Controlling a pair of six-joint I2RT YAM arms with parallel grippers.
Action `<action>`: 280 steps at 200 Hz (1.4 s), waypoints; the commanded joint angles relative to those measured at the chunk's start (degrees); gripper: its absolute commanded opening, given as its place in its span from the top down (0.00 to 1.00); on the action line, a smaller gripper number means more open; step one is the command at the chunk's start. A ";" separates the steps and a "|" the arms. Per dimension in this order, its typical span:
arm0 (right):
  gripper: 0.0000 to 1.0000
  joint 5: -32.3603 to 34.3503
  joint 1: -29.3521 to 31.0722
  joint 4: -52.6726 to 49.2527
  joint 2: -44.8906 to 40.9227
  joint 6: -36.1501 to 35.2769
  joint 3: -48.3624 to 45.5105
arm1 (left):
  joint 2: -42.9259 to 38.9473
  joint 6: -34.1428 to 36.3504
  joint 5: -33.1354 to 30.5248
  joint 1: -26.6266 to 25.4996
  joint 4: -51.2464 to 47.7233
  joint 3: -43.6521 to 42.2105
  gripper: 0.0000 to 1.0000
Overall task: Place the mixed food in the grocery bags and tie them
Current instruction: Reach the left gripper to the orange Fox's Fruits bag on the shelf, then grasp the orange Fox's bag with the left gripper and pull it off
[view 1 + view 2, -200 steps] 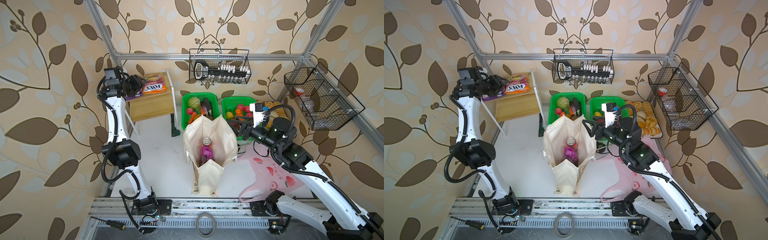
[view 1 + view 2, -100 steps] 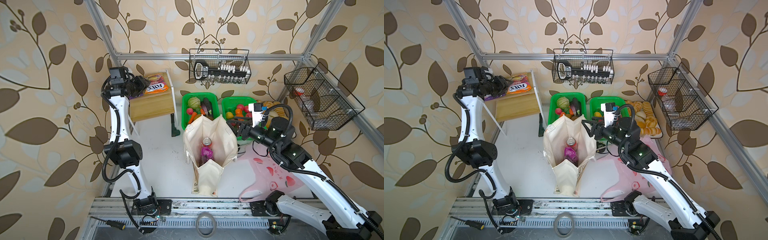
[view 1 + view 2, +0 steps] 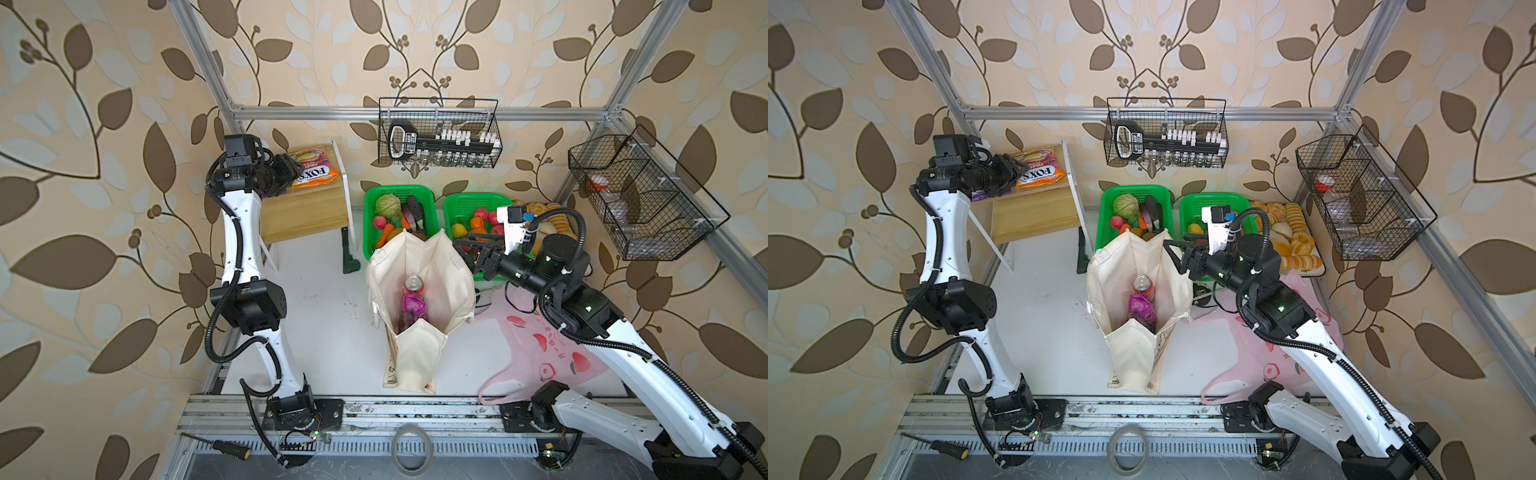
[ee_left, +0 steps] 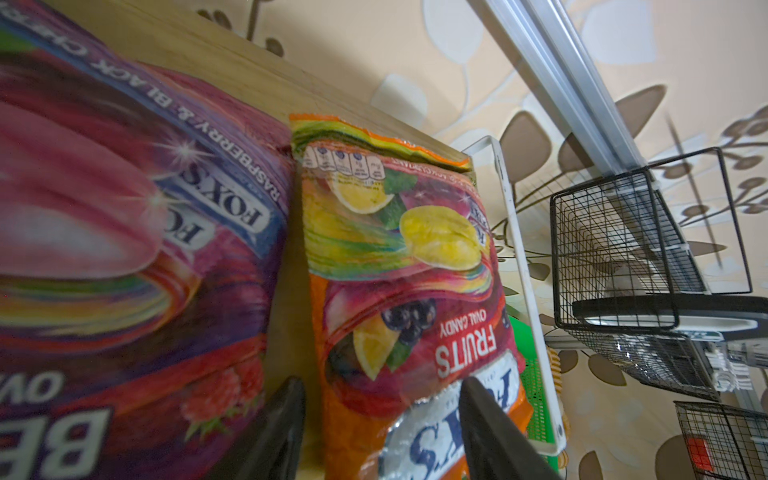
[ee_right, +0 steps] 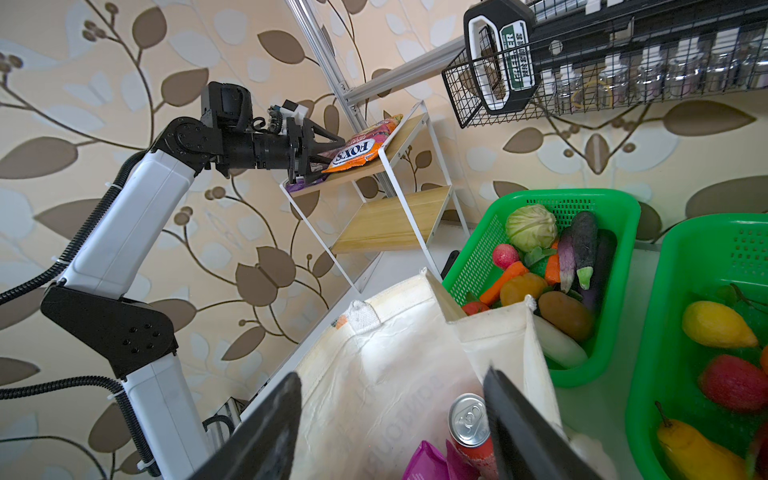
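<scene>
Progress so far: in both top views the cream canvas tote (image 3: pixel 419 266) stands open in the middle of the desk (image 3: pixel 324 316), with the red soda can (image 3: pixel 413 284) and the purple grape snack packet (image 3: pixel 413 309) already inside. The pink peach-printed bag (image 3: pixel 548 353) lies flat at the desk's right edge, partly under your right arm, and looks empty. Neither bag is tied. The orange FOX'S packet (image 3: pixel 314 173) lies on the top board of the wooden shelf (image 3: pixel 305 214) at the desk's far left corner, with your left gripper (image 3: pixel 296 168) at its near end. Your right gripper (image 3: pixel 463 253) hangs by the tote's far right rim, in front of the green baskets (image 3: pixel 399 190).

Left wrist view: your jaws are spread with nothing clamped. One of the fingers (image 4: pixel 282 428) sits in the gap beside the purple FOX'S packet (image 4: pixel 124 232), the other over the orange packet's logo end.

Right wrist view: your jaws stand apart and empty above the tote's mouth, with the can and the purple packet below. The green cabbage (image 5: pixel 531 227) and a brown potato (image 5: pixel 565 316) lie in the nearer basket. By this reading you are about a third loaded. The orange packet comes next, then the produce, then both knots.
</scene>
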 commanded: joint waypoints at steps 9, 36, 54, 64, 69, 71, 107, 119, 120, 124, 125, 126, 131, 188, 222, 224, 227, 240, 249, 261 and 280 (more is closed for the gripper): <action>0.30 -0.17 -0.22 0.46 -0.54 0.30 -0.94 | -1.19 1.35 0.84 -1.20 1.24 -3.17 0.49; 0.30 -0.08 -0.22 0.33 -0.62 0.22 -0.95 | -1.43 1.29 1.26 -1.52 1.57 -3.89 0.61; 0.30 0.04 -0.16 0.20 -0.72 0.28 -1.08 | -1.76 1.12 2.25 -1.54 2.04 -4.33 0.75; 0.30 0.08 -0.16 0.11 -0.80 0.28 -1.18 | -2.41 0.76 3.61 -1.56 3.36 -5.25 0.81; 0.30 0.16 -0.16 0.14 -0.80 0.24 -1.19 | -2.92 0.55 4.16 -1.54 4.05 -5.85 0.83; 0.30 0.17 -0.20 0.12 -0.79 0.26 -1.19 | -3.10 0.48 4.41 -1.54 4.35 -6.09 0.84; 0.30 0.43 -0.17 0.20 -0.99 0.30 -1.12 | -7.74 -0.73 6.31 -1.58 8.36 -10.07 0.93; 0.30 0.50 -0.17 0.29 -1.04 0.39 -1.19 | -9.78 -1.23 7.14 -1.57 10.37 -11.82 0.96; 0.30 0.51 -0.16 0.33 -1.05 0.39 -1.19 | -9.96 -1.28 7.24 -1.56 10.55 -11.97 0.96; 0.30 0.44 -0.16 0.33 -1.04 0.43 -1.19 | -10.66 -1.57 7.60 -1.61 11.23 -12.58 0.96; 0.30 0.44 -0.16 0.35 -1.05 0.50 -1.15 | -10.83 -1.63 7.65 -1.57 11.46 -12.79 0.96; 0.30 0.43 -0.16 0.36 -1.01 0.53 -1.17 | -11.01 -1.65 7.71 -1.56 11.66 -12.94 0.96; 0.30 0.43 -0.20 0.46 -0.91 0.59 -1.19 | -11.89 -2.01 8.11 -1.56 12.69 -13.70 0.98; 0.30 0.30 -0.16 1.34 -0.60 1.43 -1.23 | -22.31 -4.36 10.46 -1.58 21.33 -22.40 1.00; 0.30 0.20 -0.15 2.36 -0.44 2.40 -1.37 | -28.67 -5.47 11.28 -1.55 25.99 -27.88 1.00; 0.30 0.11 -0.15 2.45 -0.37 2.47 -1.41 | -28.96 -5.59 11.64 -1.54 26.19 -28.19 1.00; 0.30 0.08 -0.21 2.52 -0.35 2.59 -1.40 | -29.41 -5.71 12.36 -1.56 26.63 -28.65 1.00; 0.30 0.15 -0.21 2.99 -0.13 2.80 -1.45 | -31.10 -7.35 16.86 -1.66 29.14 -30.74 1.00; 0.30 0.46 -0.16 3.09 -0.02 3.13 -1.47 | -33.58 -8.18 19.27 -2.02 30.69 -32.55 1.00; 0.30 1.36 -0.15 2.81 0.30 3.50 -1.50 | -36.04 -7.50 21.00 -3.29 30.90 -34.45 1.00; 0.30 4.12 -0.16 0.86 1.04 4.53 -1.26 | -39.47 -3.87 23.05 -7.78 28.81 -36.49 1.00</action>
